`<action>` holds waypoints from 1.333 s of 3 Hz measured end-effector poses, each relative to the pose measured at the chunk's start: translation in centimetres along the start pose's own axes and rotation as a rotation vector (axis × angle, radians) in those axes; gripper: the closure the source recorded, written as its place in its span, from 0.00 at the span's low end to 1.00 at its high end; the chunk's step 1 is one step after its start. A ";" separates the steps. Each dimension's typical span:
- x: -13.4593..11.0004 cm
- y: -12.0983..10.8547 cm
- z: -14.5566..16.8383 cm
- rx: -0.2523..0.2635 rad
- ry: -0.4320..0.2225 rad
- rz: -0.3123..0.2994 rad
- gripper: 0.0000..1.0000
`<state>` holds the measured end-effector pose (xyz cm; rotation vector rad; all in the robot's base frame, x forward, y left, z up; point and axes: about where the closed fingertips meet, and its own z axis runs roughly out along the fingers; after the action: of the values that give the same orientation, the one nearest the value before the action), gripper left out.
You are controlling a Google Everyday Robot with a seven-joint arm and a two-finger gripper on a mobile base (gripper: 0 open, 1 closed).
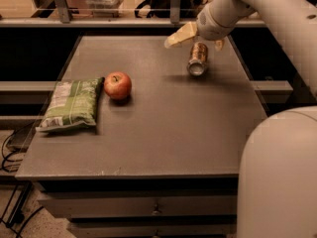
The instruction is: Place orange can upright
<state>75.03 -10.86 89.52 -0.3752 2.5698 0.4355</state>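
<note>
On table (173, 128): one orange can (198, 58), one apple (118, 85), one bag (72, 105); jaws above can, apart, empty.

grey table (163, 128) | drawers (124, 208) beneath | cables (7, 151) on floor (37, 228) left | dim light

Orange can (198, 58) on its side, silver end facing camera, claw (194, 42) just above
</note>
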 end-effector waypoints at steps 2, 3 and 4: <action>-0.3 -2.7 4.4 0.102 0.030 -0.028 0.00; -0.3 -4.0 5.9 0.129 0.047 -0.015 0.00; -0.9 -4.7 6.2 0.147 0.040 -0.013 0.00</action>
<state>80.07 -12.65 83.81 -0.3507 2.6172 0.2348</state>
